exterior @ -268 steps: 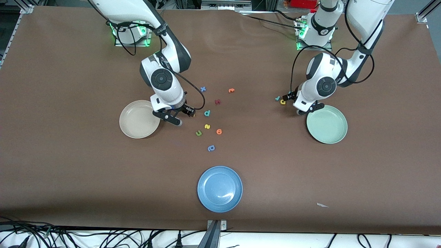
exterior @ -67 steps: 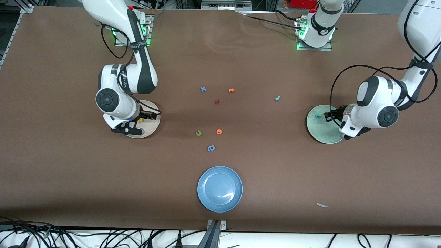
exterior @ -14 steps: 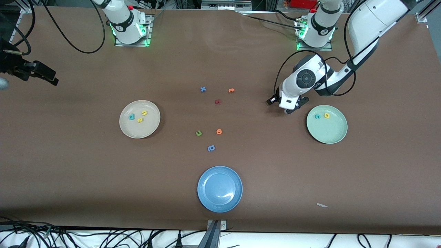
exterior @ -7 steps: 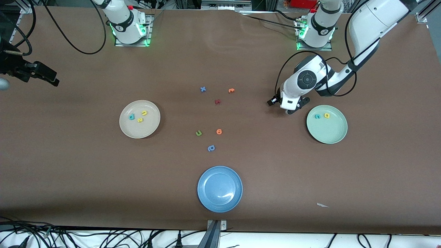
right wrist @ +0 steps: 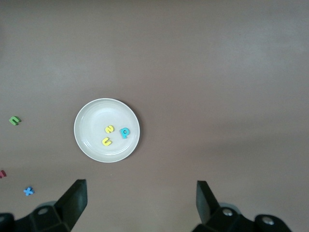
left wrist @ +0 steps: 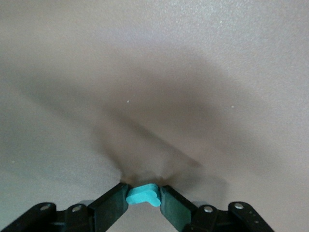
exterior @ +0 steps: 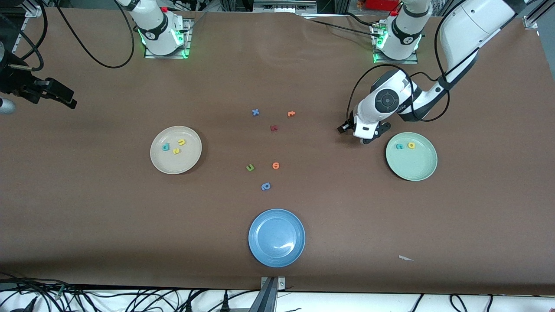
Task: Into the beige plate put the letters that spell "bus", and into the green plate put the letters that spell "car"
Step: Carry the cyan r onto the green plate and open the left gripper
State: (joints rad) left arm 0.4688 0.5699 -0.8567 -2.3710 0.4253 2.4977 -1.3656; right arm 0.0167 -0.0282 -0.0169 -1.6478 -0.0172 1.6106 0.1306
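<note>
The left gripper (left wrist: 143,203) is low on the brown table (exterior: 347,208), and its two black fingers (left wrist: 112,205) press on a tiny teal foam letter r (left wrist: 143,195). It is grasping that letter, which looks to rest on the table. The letter's long side runs across from one finger to the other.

The round pale mint-green plate (exterior: 416,169) is just beside this gripper, toward the left arm's end of the table and a bit nearer the front camera. So the letter must go that short way. The left arm is much the nearer arm for this. A teal foam c (exterior: 399,146) and a yellow foam a (exterior: 411,145) lie in that plate already (only the r is missing).

In the front view the arm's white wrist covers the letter, so I only see it from the left wrist view, and its bottom part is hidden between the fingers.

The right gripper (exterior: 47,93) waits high up by the table edge at the right arm's end, fingers wide apart, holding nothing. Below it sits the round cream-beige plate (right wrist: 89,140) with a teal foam b (right wrist: 124,132), a yellow foam u (right wrist: 106,141) and a yellow foam s (right wrist: 109,129) inside. "Bus" looks done.
</note>
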